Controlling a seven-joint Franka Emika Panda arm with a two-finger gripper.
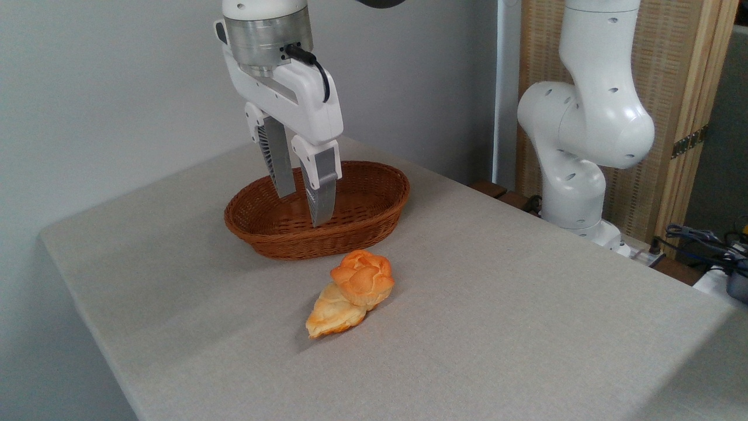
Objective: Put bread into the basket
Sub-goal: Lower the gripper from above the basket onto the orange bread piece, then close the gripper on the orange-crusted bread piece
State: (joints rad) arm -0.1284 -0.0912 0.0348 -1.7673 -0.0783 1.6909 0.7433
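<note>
The bread [363, 277], a small round orange-golden bun with petal-like lobes, sits on the grey table in front of the basket, touching a pale leaf-shaped pastry. The brown oval wicker basket [374, 225] stands behind it, nothing visible inside. My gripper [304, 210] hangs over the basket's left half, open, with nothing between its fingers, up and to the left of the bun. Its fingers hide part of the basket's inside.
A flat pale golden leaf-shaped pastry [331, 316] lies against the bun's lower left side. The arm's white base [575, 169] stands at the table's right back edge. Cables [701, 240] lie off the table at far right. The table's left edge [82, 292] drops away.
</note>
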